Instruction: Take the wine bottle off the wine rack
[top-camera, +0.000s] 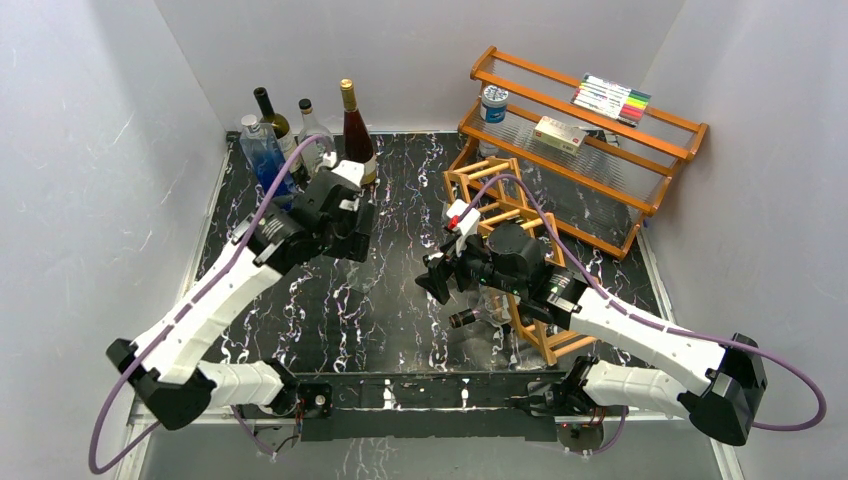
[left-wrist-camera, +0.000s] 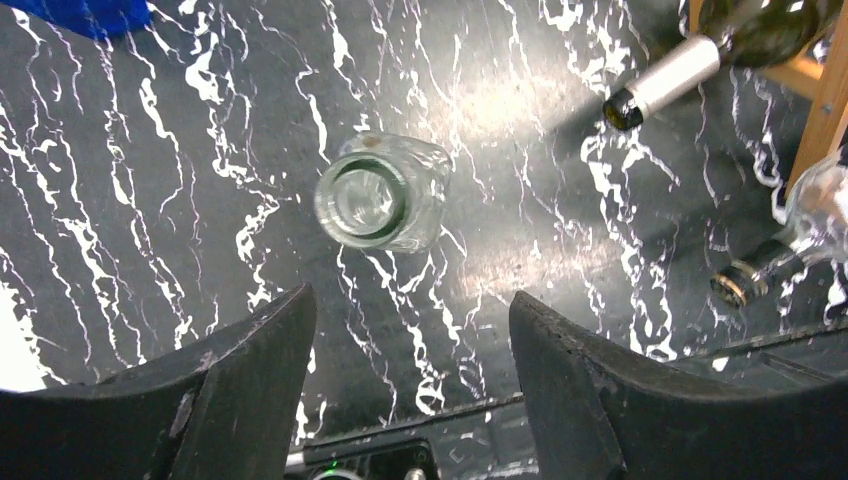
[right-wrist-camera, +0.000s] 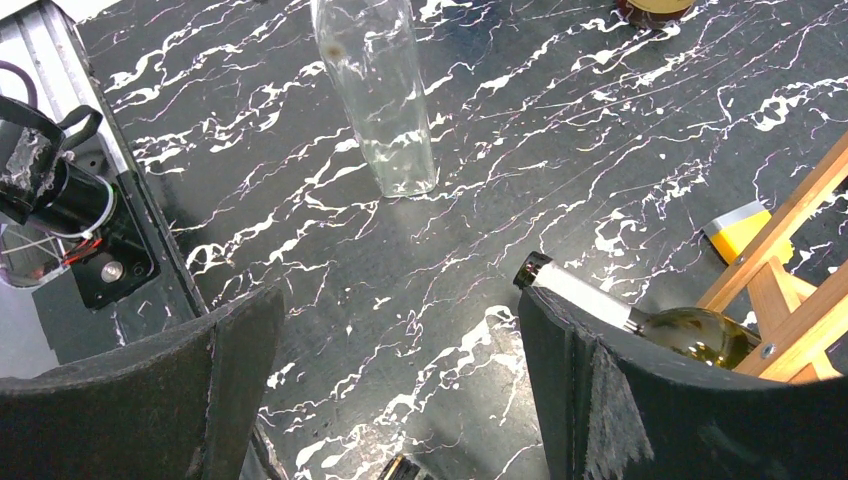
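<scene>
Hovers left gripper (left-wrist-camera: 410, 310), jaws partly apart and gripping nothing, straight above upright clear bottle (left-wrist-camera: 380, 190) on the desk (left-wrist-camera: 150, 200); holds right gripper (right-wrist-camera: 400, 300) jaws spread wide, empty, near wine bottle (right-wrist-camera: 640, 320) lying in the wine rack (right-wrist-camera: 790, 250), silver neck sticking out over desk

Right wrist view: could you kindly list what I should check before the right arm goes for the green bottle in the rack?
1. Right gripper open and empty: ok.
2. Green bottle lying in the wine rack, neck pointing outward: ok.
3. Left gripper open, nothing between its jaws: ok.
4. Clear bottle standing upright on the table: ok.
5. Whole green bottle in view: not ok, partly hidden.
</scene>
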